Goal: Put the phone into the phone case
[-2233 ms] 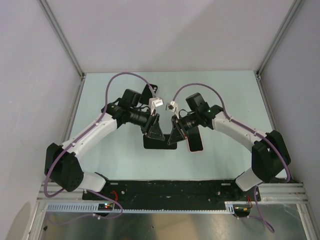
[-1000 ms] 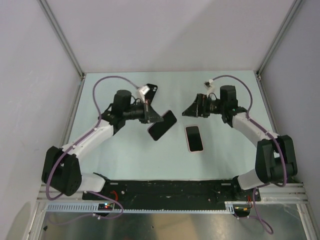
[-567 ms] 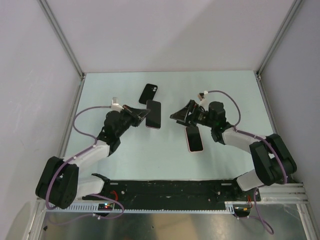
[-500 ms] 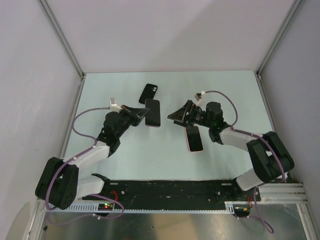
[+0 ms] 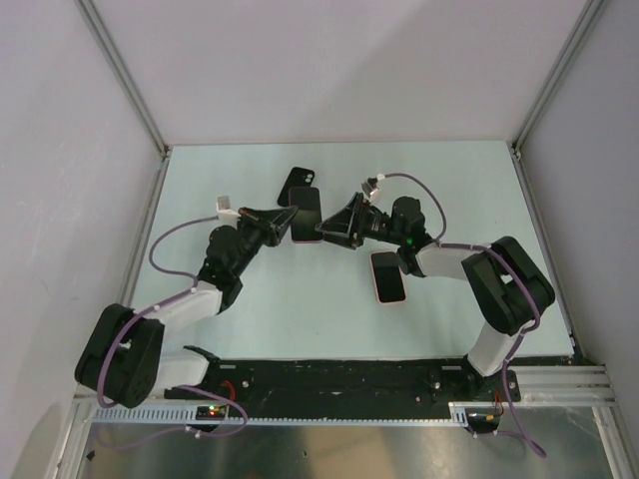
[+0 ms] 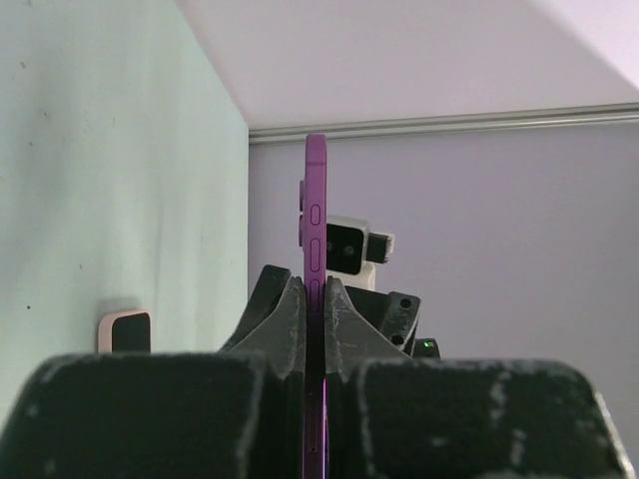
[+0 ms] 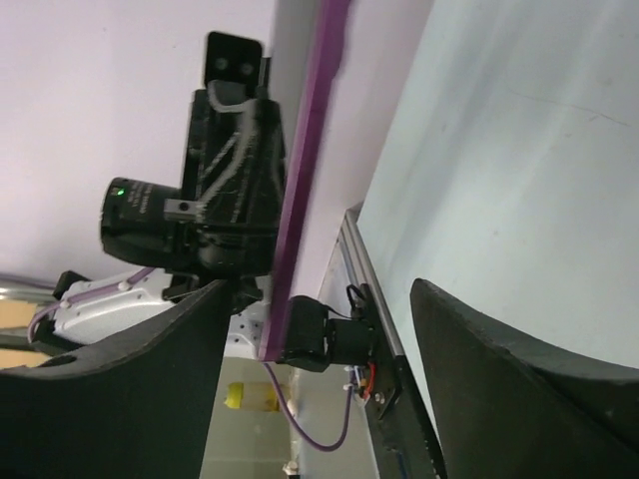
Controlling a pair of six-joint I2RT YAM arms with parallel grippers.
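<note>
My left gripper [image 5: 285,225] is shut on the left edge of a purple phone [image 5: 307,214] and holds it off the table, dark screen toward the top camera. In the left wrist view the phone [image 6: 316,230] stands edge-on between the pads. My right gripper [image 5: 331,229] is open right beside the phone's right side. In the right wrist view the purple edge [image 7: 305,170] runs between its spread fingers [image 7: 519,369], touching neither. A black phone case [image 5: 297,182] with a camera cutout lies just behind the phone.
A pink-rimmed, dark-faced phone-shaped item [image 5: 389,276] lies flat on the pale green table [image 5: 469,190], under the right forearm; it also shows in the left wrist view as a pink-rimmed item [image 6: 125,331]. Grey walls with metal rails enclose the table.
The right gripper has swung left from above the pink-rimmed item to the held phone. The left gripper has carried the phone a little back and left, in front of the black case.
</note>
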